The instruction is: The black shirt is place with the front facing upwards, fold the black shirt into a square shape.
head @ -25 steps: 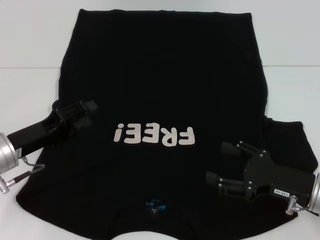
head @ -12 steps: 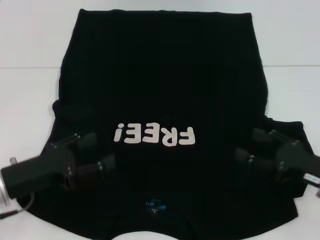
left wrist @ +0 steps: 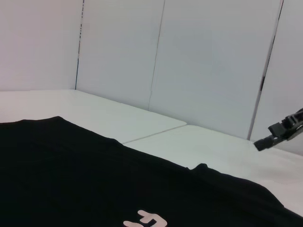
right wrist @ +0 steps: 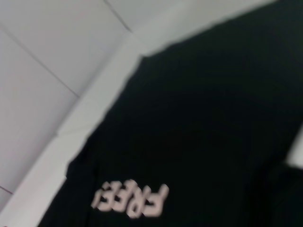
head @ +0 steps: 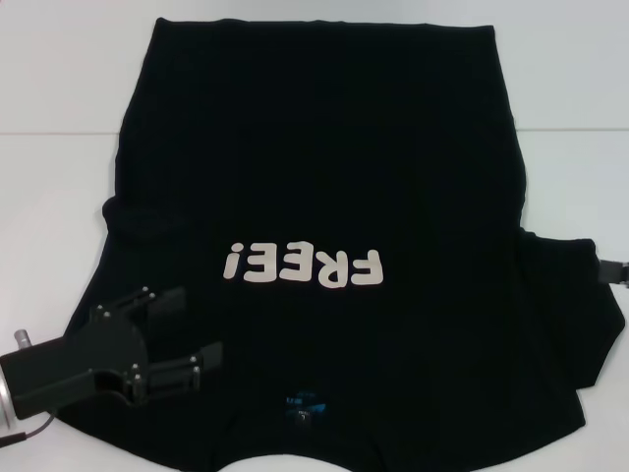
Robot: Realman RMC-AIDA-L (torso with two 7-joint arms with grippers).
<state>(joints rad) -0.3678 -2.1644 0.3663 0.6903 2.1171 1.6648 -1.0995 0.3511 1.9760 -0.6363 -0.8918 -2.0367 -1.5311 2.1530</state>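
The left gripper (head: 187, 329) hovers at seven o'clock over the black shirt (head: 324, 177), jaws spread wide and empty, probably lining up on the near shoulder. The right gripper (head: 614, 272) barely shows at three o'clock; it is wide open. The shirt lies flat, print up, on a white table (head: 59, 187) backed by pale wall panels (left wrist: 208, 61)

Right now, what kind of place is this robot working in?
Probably a lab test bench: a plain white table, bare white wall panels, and one black short-sleeved T-shirt spread flat.
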